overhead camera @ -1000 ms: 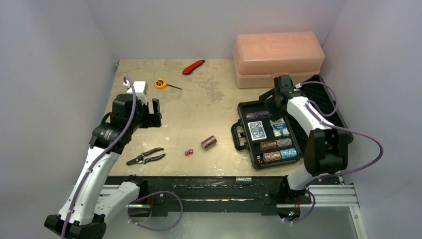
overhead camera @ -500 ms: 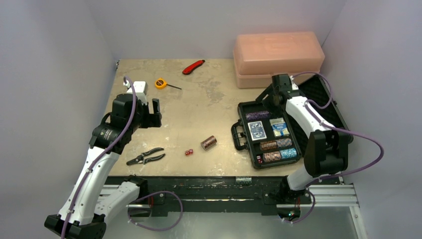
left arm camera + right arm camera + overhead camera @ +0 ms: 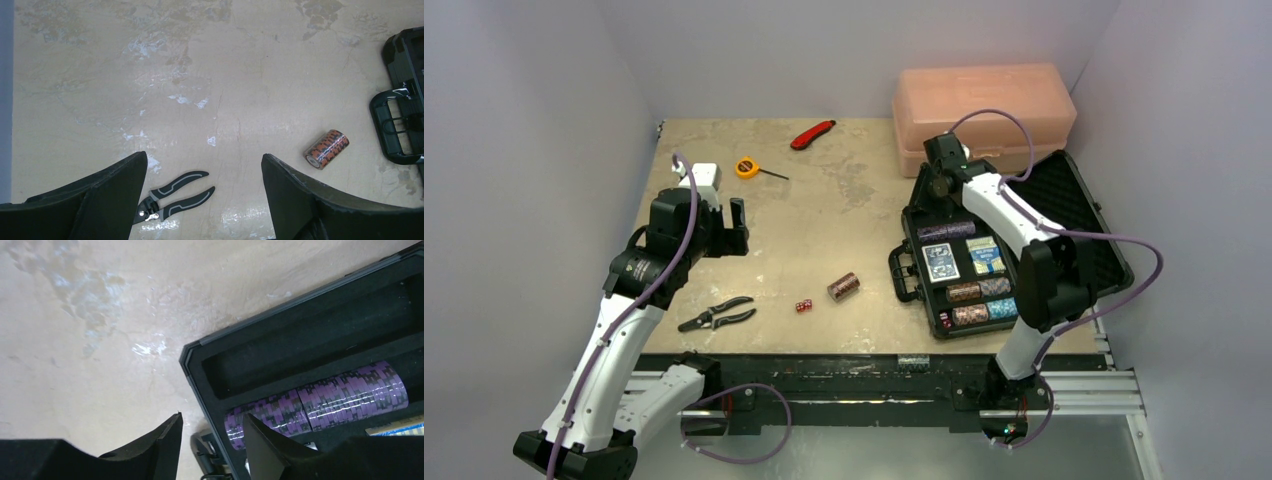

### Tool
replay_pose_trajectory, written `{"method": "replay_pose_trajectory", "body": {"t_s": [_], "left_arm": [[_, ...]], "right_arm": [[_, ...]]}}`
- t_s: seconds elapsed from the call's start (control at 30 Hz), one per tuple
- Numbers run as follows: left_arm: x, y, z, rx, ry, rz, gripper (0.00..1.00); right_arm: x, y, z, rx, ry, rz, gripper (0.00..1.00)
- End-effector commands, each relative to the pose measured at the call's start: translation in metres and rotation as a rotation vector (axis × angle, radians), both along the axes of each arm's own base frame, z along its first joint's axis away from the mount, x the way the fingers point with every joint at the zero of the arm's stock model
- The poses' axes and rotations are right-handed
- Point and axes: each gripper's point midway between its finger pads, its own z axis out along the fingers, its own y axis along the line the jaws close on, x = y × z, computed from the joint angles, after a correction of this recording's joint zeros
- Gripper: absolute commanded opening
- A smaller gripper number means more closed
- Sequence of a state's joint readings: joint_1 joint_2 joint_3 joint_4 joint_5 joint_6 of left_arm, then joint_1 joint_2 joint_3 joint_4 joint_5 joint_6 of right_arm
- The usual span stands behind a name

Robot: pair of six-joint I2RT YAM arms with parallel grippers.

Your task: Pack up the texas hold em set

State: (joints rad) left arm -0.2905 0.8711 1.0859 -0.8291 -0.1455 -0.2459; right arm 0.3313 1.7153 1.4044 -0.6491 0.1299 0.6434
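Observation:
The black case (image 3: 910,215) lies open at the right, with its foam lid (image 3: 1074,205) laid back. It holds a purple chip roll (image 3: 941,231), two blue card decks (image 3: 941,262) and more chip rolls (image 3: 979,292). A loose orange-black chip roll (image 3: 843,287) and red dice (image 3: 803,306) lie on the table left of the case handle (image 3: 899,275). My right gripper (image 3: 934,190) is open and empty above the case's far left corner (image 3: 200,375), its tips (image 3: 212,415) near the purple roll (image 3: 320,402). My left gripper (image 3: 724,225) hangs open and empty (image 3: 204,156), with the loose roll (image 3: 326,149) to its right.
Black pliers (image 3: 716,314) lie near the front left and show between my left fingers (image 3: 175,197). A yellow tape measure (image 3: 747,167) and a red utility knife (image 3: 813,133) lie at the back. A pink plastic box (image 3: 984,105) stands behind the case.
My right arm has swung left, from over the case's back right part to its far left corner, which uncovers the lid. The left arm has not moved.

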Motion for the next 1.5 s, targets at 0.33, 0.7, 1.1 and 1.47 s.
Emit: {"method": "replay_pose_trajectory", "body": {"t_s": [0.33,0.7,1.1,1.47], "left_arm": [[0.004,-0.001,0.005,-0.002,-0.024,0.0,0.84],[0.005,-0.001,0.003,0.002,-0.019,0.003,0.84],[0.005,0.0,0.003,0.006,-0.018,0.007,0.84],[0.005,0.0,0.003,0.003,-0.017,0.006,0.84]], "right_arm": [[-0.029,0.022,-0.026,-0.072,0.114,0.208,0.31],[-0.035,0.019,-0.045,-0.094,0.151,0.206,0.19],[-0.042,0.003,-0.06,-0.161,0.2,0.152,0.13],[-0.043,-0.028,-0.068,-0.24,0.214,0.027,0.19]]}}
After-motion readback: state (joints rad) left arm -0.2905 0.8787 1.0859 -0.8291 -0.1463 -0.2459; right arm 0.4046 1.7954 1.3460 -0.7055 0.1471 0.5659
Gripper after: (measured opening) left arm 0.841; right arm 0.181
